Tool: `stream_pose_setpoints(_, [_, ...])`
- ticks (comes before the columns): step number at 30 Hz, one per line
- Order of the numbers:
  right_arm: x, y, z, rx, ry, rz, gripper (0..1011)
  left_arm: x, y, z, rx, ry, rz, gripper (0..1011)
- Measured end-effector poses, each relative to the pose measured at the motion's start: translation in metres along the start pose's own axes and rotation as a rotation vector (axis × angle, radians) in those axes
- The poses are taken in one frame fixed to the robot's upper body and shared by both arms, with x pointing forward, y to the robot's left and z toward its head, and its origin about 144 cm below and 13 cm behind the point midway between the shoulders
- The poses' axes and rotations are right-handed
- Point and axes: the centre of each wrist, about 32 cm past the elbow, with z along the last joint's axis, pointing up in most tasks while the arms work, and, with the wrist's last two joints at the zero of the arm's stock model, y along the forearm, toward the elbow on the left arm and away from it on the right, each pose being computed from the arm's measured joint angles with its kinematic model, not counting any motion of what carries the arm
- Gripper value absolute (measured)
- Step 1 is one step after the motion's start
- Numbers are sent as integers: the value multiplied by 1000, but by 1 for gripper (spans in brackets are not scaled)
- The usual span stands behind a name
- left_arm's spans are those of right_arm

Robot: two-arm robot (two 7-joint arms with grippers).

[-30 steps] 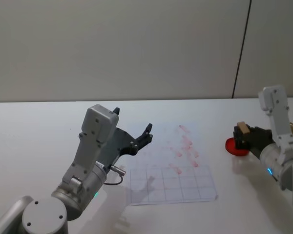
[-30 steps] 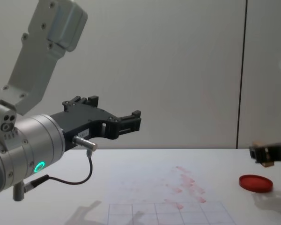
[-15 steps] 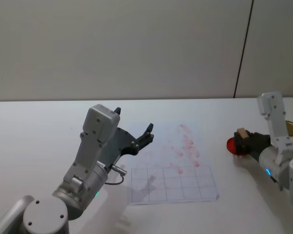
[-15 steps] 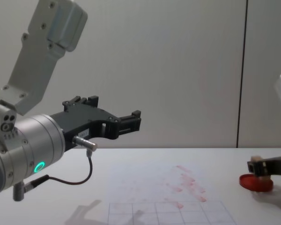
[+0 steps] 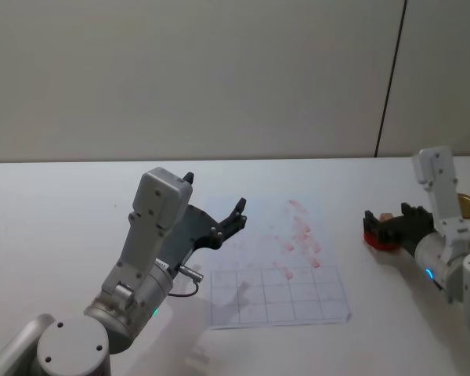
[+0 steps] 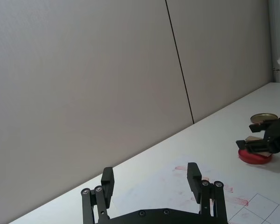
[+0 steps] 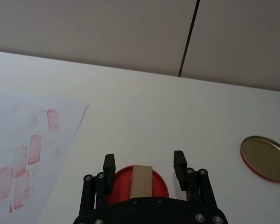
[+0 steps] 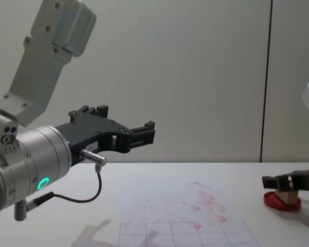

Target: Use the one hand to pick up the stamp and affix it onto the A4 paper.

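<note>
The right gripper (image 7: pixel 143 164) has opened since a second ago, leaving the stamp (image 7: pixel 140 181) standing released on the red ink pad (image 8: pixel 281 200). The left gripper (image 6: pixel 150 184) hangs parked and open above the A4 paper (image 5: pixel 278 282); stamping is done

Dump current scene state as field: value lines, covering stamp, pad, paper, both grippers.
stamp: standing on the red ink pad, between the right gripper's fingers
right gripper: open, low at the pad, fingers either side of the stamp with gaps showing
left gripper: open, raised above the table, holding nothing
A4 paper: flat on the table, pink stamp marks on its far part, grey grid on its near part
gold lid: flat on the table beyond the pad
</note>
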Motion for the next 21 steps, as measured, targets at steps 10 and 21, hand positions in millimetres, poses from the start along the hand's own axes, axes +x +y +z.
stream_pose_setpoints(10, [0, -13, 5, 101, -18, -7, 980, 0, 0, 0, 0, 0, 0, 993])
stream_pose_setpoints(21, [3, -40, 11, 231, -39, -19, 1001, 0, 0, 0, 0, 0, 0, 993])
